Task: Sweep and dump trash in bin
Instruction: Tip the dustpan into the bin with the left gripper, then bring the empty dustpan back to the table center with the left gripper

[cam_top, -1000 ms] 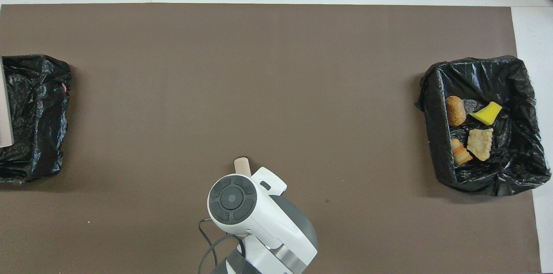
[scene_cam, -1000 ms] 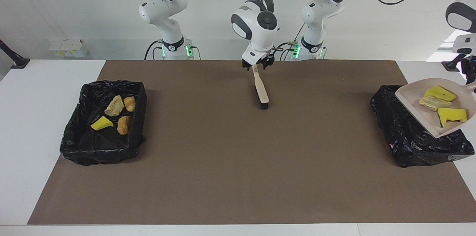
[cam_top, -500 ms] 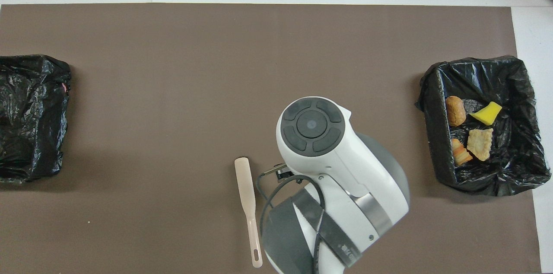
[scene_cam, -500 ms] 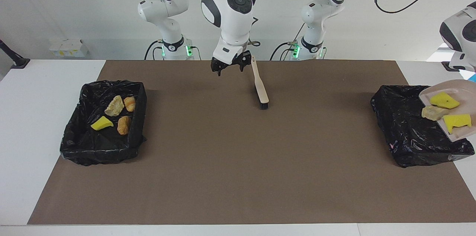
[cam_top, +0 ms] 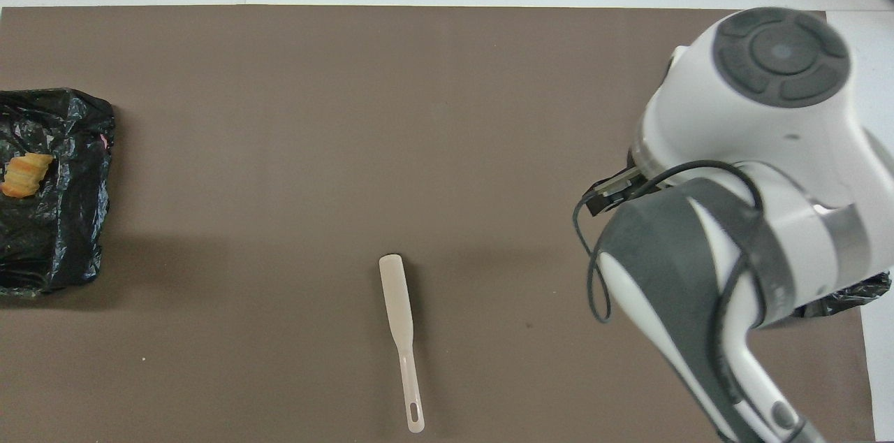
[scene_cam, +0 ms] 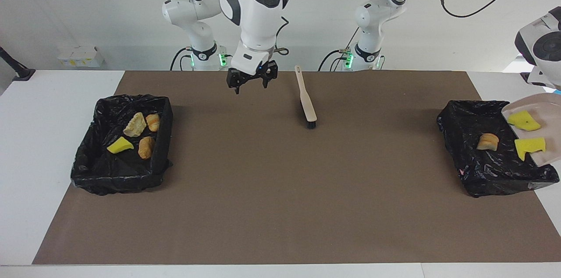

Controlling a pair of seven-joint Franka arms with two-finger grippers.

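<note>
Black fingers spread and empty, the right gripper [scene_cam: 250, 83] hangs over the brown mat [scene_cam: 280, 190] beside the cream-handled, black-bristled brush [scene_cam: 306, 102] lying there. At the left arm's end of the table, the left gripper is out of frame, clenched, evidently on the pale pink plastic dustpan [scene_cam: 548, 105], which is tilted over the black-lined bin [scene_cam: 451, 137]. One tan bread chunk [scene_cam: 487, 141] lies inside; two yellow sponge scraps [scene_cam: 523, 121] rest on the pan. Dumping is in hand, and a steeper tilt seems needed next.
</note>
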